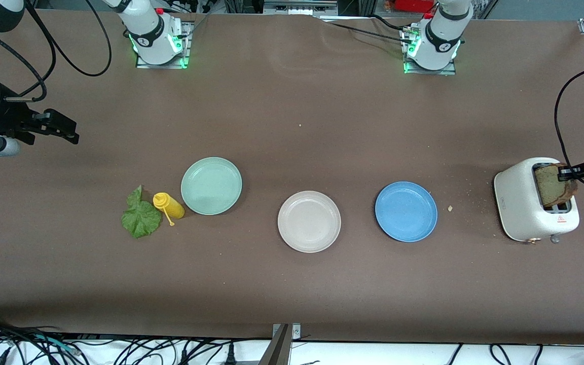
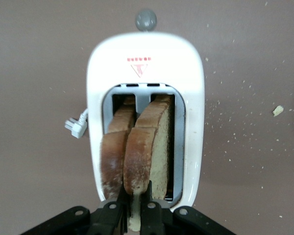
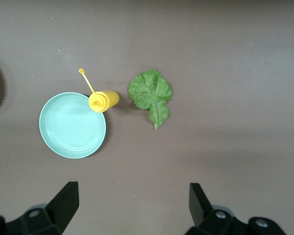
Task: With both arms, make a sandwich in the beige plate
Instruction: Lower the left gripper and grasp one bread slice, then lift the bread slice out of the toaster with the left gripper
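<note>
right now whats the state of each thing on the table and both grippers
left gripper: shut on a bread slice in the toaster
second bread slice: upright in the other slot
right gripper: open, waiting above the table
beige plate: empty
pale green plate: empty
blue plate: empty
lettuce leaf: flat on the table
yellow bottle: standing upright, cap on

A wide table [image 1: 292, 101] covered in matte brown material is being used as the base for everything. Lined up along it, going from the right arm's end toward the left arm's: a crinkled green lettuce leaf [image 1: 140, 215], a small yellow squeeze bottle [image 1: 169, 205] standing upright, a round pale green plate [image 1: 211, 185], a round beige plate [image 1: 309, 221], a round blue plate [image 1: 406, 211], and a white toaster [image 1: 530, 208]. Crumbs [image 1: 450, 208] are being left scattered near the toaster.
</note>
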`<state>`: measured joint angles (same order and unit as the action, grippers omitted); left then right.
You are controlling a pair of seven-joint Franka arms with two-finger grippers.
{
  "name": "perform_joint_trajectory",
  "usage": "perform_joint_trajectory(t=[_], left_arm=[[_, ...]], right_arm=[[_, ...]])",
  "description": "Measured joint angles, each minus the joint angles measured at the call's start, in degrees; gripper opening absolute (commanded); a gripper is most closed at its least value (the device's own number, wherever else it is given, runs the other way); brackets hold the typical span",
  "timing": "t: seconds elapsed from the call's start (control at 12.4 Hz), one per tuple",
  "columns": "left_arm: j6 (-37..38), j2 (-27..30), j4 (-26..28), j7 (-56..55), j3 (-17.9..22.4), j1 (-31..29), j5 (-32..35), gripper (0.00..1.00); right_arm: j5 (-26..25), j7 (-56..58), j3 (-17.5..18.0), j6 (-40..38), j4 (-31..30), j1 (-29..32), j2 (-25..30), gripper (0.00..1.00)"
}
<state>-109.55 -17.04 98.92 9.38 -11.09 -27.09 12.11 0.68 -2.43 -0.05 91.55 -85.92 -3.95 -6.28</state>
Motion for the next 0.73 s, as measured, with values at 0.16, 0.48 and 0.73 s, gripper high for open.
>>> perform_joint_trajectory(t=[0.16,0.48,0.73], left_arm=[[3.9,2.7,-1.8,0.1,-0.9,0.0,0.0,0.0],[9.1,6.5,-5.4,-0.5,-2.6,0.0,-4.0,0.0],[9.4,6.6,-5.8,-6.3,-4.8,0.1,-6.6,0.0]], right_arm=[[0.0,0.0,0.0,0.0,0.0,0.0,0.0,1.0],[0.0,0.0,0.0,0.0,0.0,-0.1,0.0,1.0],[0.0,0.0,0.1,0.0,0.0,-0.1,0.0,1.0]])
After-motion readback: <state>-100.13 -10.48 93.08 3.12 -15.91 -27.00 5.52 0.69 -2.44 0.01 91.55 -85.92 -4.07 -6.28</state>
